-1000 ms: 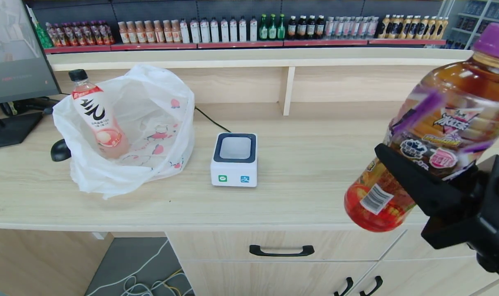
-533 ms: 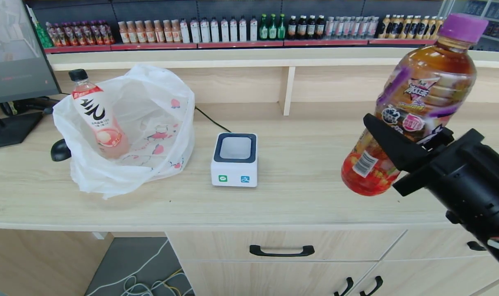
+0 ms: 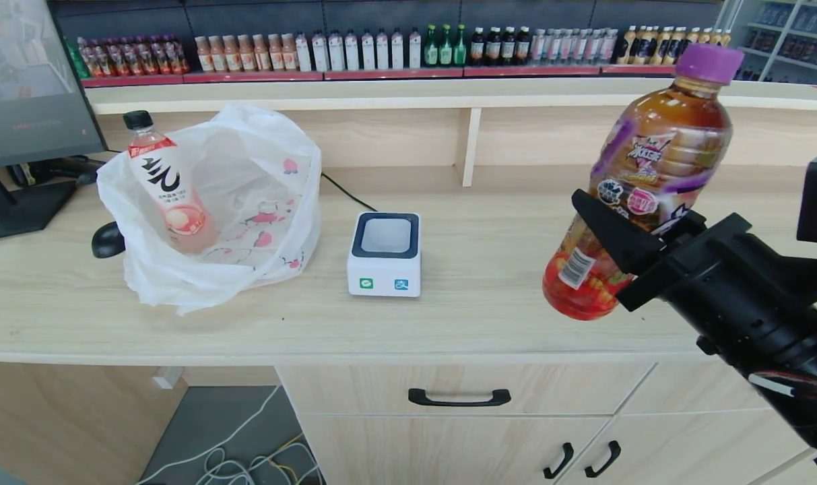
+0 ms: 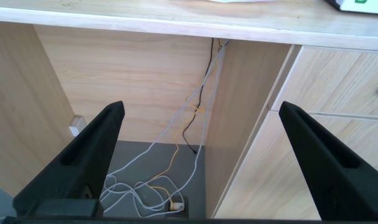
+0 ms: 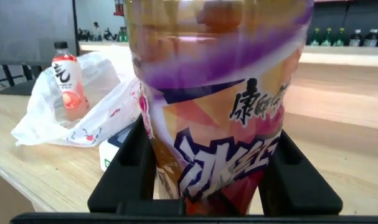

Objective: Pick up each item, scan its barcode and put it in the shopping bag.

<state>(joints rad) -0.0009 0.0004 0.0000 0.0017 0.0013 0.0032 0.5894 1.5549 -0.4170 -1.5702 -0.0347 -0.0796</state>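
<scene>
The tea bottle point(image 3: 650, 168) hangs in the air over the right side of the table point(image 3: 489, 269), tilted, its purple cap uppermost and leaning away to the right. The right end effector point(image 3: 634, 215) pinches it around the lower half of the label. One black finger crosses the front of the bottle and the other is mostly hidden behind it. A barcode point(image 3: 574, 267) shows near the base, facing the head camera. In the right wrist view the bottle point(image 5: 220, 106) stands between the two fingers point(image 5: 129, 168), with cap and base both cut off by the frame.

Well apart to the left, the white scanner point(image 3: 384, 252) sits on the table, its window facing up. Farther left lies the open shopping bag point(image 3: 246, 202). A pink bottle point(image 3: 169, 188) leans inside it, the lower part veiled by the plastic. A black mouse point(image 3: 107, 240) is half hidden behind the bag, and a monitor point(image 3: 31, 81) is cut off at the edge.

The left end effector point(image 4: 201, 162) is spread wide with nothing between its fingers, below the table edge, facing loose cables point(image 4: 176, 155) in the recess underneath.
</scene>
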